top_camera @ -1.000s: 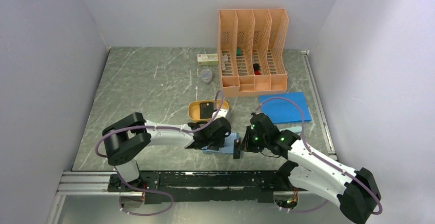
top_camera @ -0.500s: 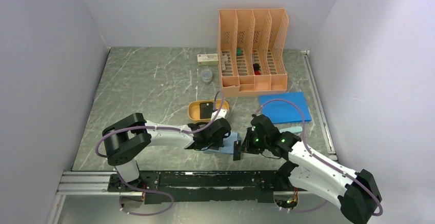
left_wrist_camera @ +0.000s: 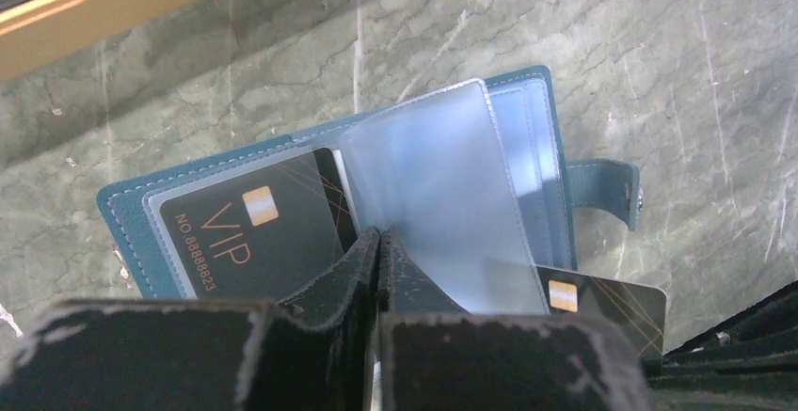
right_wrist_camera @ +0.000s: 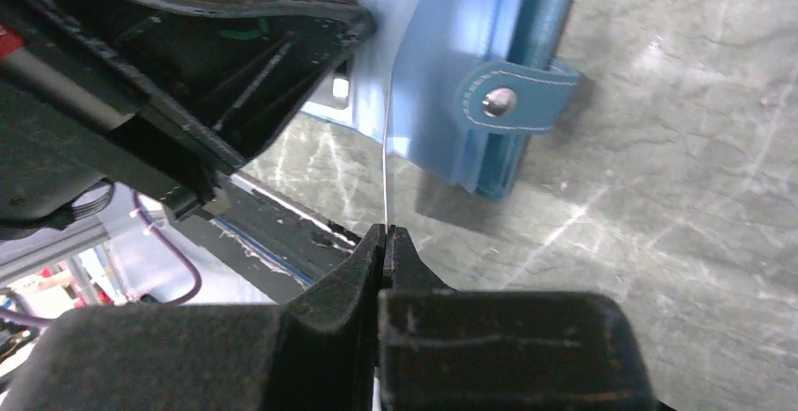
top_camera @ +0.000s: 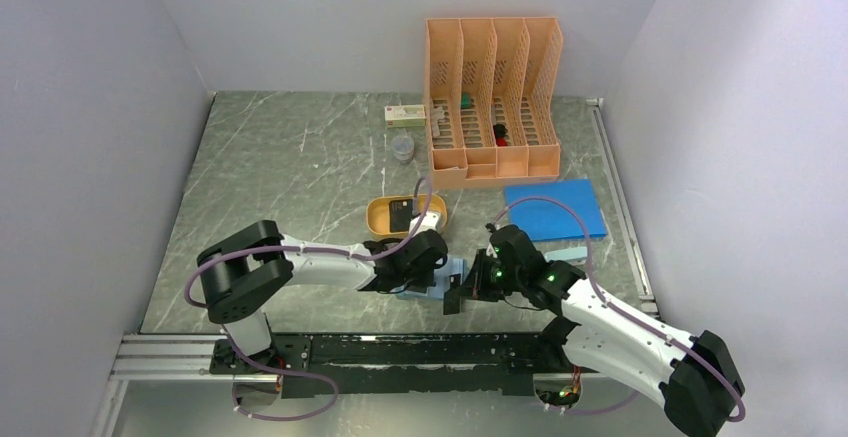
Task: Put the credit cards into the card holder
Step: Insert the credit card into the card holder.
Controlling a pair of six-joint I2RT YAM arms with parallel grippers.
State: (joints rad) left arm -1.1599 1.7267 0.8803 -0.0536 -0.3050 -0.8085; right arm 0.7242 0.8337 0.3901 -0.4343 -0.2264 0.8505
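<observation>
Card holder (left_wrist_camera: 122,213) is lying open on the bench (top_camera: 290,177), down at about 6 o'clock close to the arm bases, right between the two arms. One VIP card (left_wrist_camera: 254,232) is already tucked into its left pocket.

Left pincer (left_wrist_camera: 378,237) is clamped tight on a clear sleeve (left_wrist_camera: 442,195) and holds it lifted off the page like a flap. Right pincer (right_wrist_camera: 386,232) is closed too, gripping a loose card (left_wrist_camera: 602,303) by one end. That card sits at roughly 5 o'clock of the holder, just off its near edge, with the snap tab (left_wrist_camera: 607,190) sticking out at 3 o'clock.

My take on doing this bit well: the sleeve mouth needs to stay gaping, so the left side shouldn't pull any harder, or the whole wallet will drag. The right arm should bring the card in flat and square to the pocket opening, lead with one corner, then slide it in slowly. Watch that tab, it could snag.

Further out, at 12 o'clock of the holder, there's an orange tray (top_camera: 385,219) with what looks like another dark card in it. A blue sheet (top_camera: 555,207) lies at 2 o'clock, and an orange file rack (top_camera: 490,97) stands at the back.
</observation>
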